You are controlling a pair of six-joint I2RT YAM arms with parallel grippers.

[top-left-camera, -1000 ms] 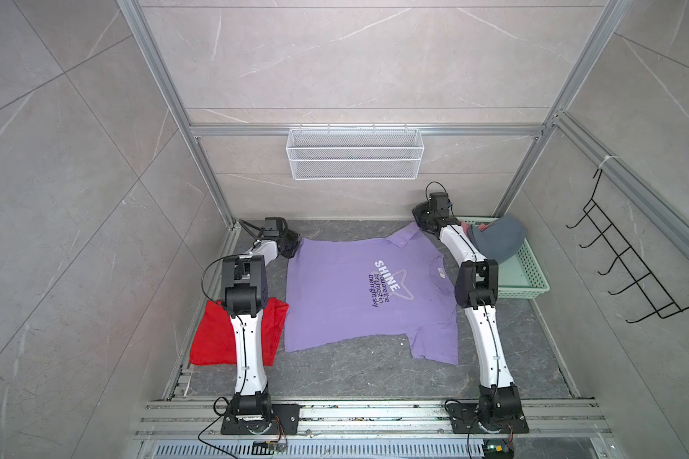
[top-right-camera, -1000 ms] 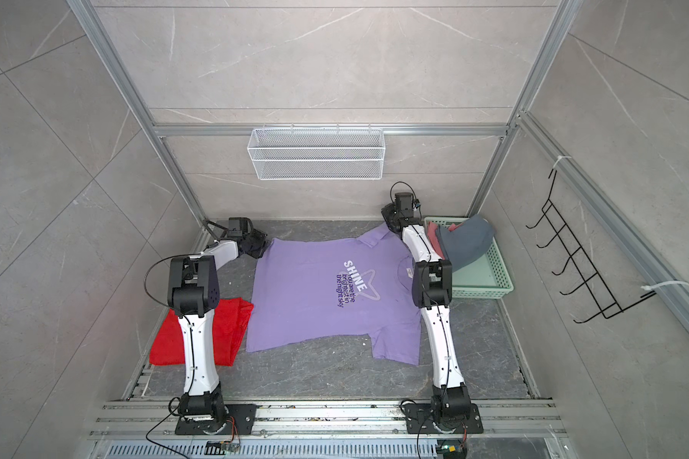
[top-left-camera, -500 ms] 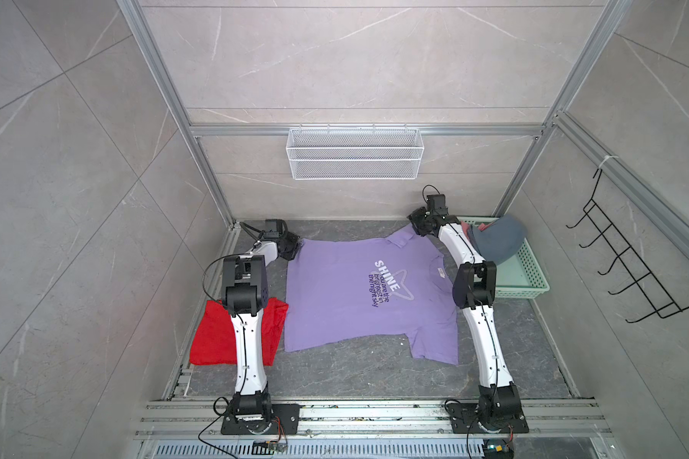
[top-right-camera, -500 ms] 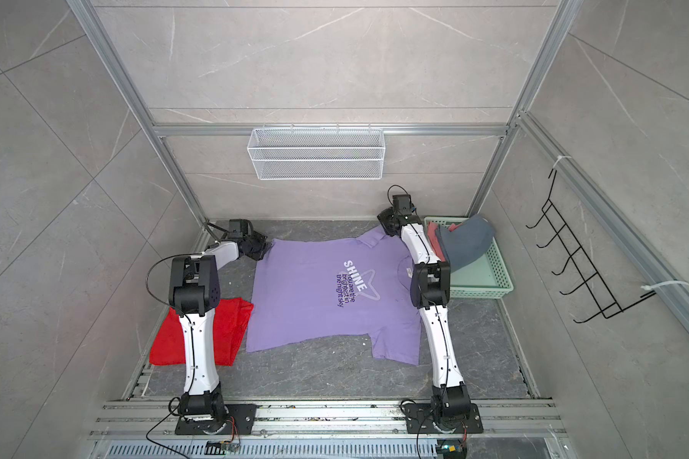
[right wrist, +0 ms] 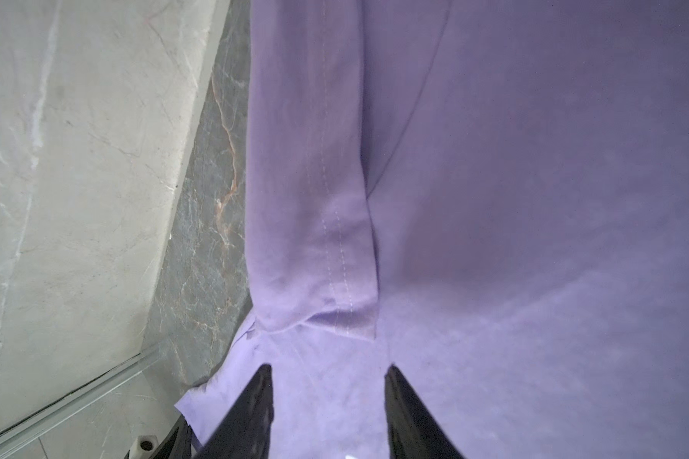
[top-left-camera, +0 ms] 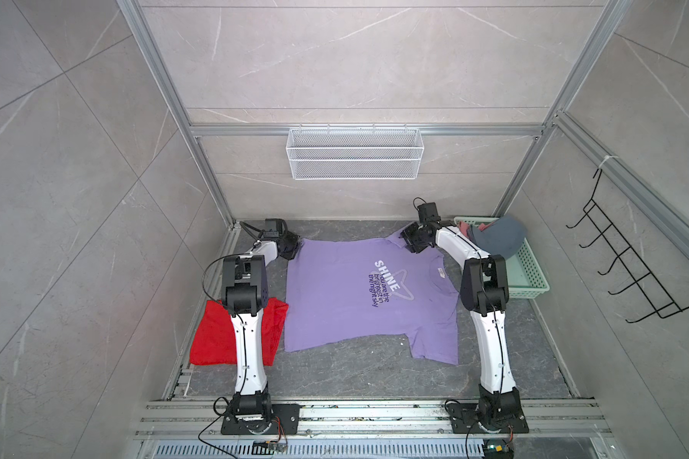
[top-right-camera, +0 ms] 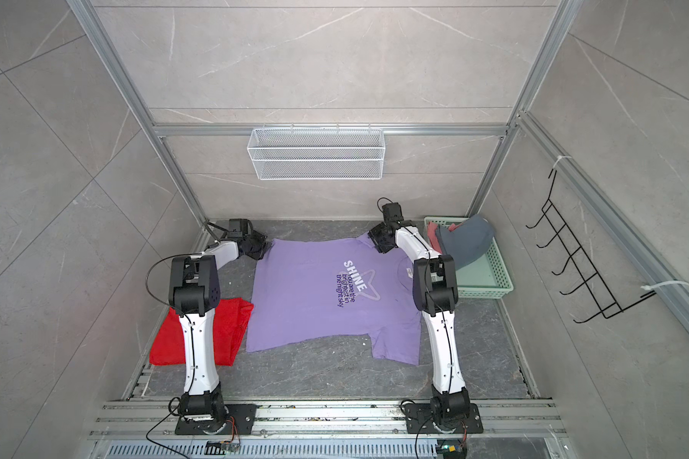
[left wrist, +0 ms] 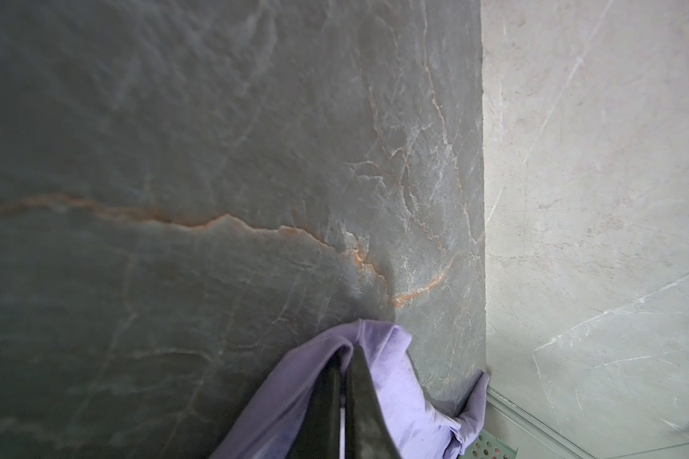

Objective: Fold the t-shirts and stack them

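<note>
Lilac-purple cloth "SHINE" t-shirt (top-left-camera: pixel 355 294), flat on grey stone-patterned bench (top-left-camera: pixel 355 369): left hand (left wrist: pixel 343 365) pinches its corner; right hand (right wrist: pixel 327 369) gapes at its sleeve.

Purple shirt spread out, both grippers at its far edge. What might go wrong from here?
Only the left gripper pinches the purple t-shirt; the right gripper stands open, so a lift now would likely drag the cloth askew. The sleeve by the right gripper lies doubled over and might get folded in creased.
</note>
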